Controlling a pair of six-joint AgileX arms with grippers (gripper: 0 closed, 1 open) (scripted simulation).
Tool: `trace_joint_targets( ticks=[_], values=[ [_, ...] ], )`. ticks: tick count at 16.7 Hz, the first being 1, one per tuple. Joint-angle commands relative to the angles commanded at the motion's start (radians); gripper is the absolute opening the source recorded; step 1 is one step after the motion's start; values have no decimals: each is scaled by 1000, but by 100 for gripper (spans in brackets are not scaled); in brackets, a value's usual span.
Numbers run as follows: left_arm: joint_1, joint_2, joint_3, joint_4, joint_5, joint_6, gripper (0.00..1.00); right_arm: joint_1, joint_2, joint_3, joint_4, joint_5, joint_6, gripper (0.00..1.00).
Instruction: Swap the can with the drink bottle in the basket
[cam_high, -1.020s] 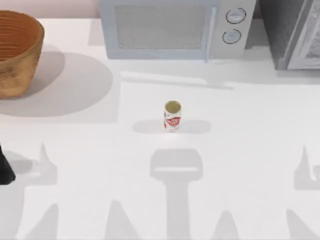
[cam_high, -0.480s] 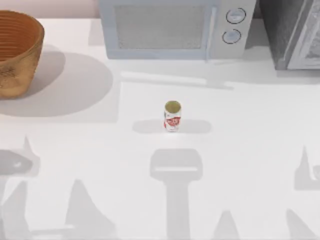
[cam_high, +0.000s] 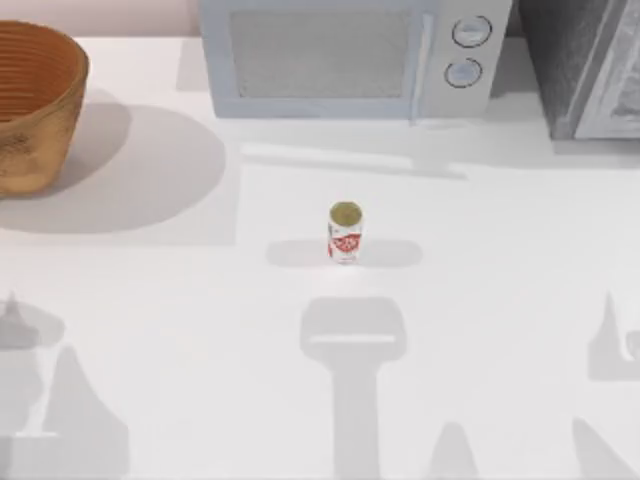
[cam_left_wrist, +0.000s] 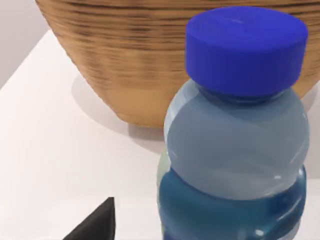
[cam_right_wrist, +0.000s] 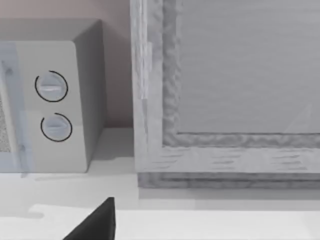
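A clear drink bottle (cam_left_wrist: 235, 150) with a blue cap and blue liquid stands close in front of the left wrist camera. The woven orange-brown basket (cam_left_wrist: 125, 65) is right behind it. One dark finger (cam_left_wrist: 95, 226) of my left gripper shows beside the bottle with a gap between them, and the gripper is open. The can (cam_high: 345, 232), white and red with a gold top, stands upright mid-table. The basket (cam_high: 35, 110) sits at the far left. One dark finger (cam_right_wrist: 95, 225) of my right gripper shows, set wide and open, with nothing in it.
A white microwave (cam_high: 345, 55) stands along the back, with a grey cabinet (cam_high: 590, 65) at the back right. In the right wrist view the microwave's dials (cam_right_wrist: 52, 107) and the cabinet (cam_right_wrist: 225, 95) stand close ahead. Arm shadows lie across the table's front.
The dark part of my left arm at the top view's left edge has gone out of frame. Its shadows have slid left. The can and basket have not moved.
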Motion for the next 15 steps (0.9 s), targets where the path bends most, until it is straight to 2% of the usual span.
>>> trace_joint_targets(
  ticks=[3, 6, 13, 15],
  values=[
    [41, 191, 7, 161, 51, -2, 100, 0, 0, 0, 0, 0, 0, 100],
    [62, 291, 13, 254, 82, -3, 100, 0, 0, 0, 0, 0, 0, 100],
    [58, 302, 14, 263, 82, -4, 100, 0, 0, 0, 0, 0, 0, 100],
    [32, 314, 47, 251, 55, -13, 100, 0, 0, 0, 0, 0, 0, 100]
  ],
)
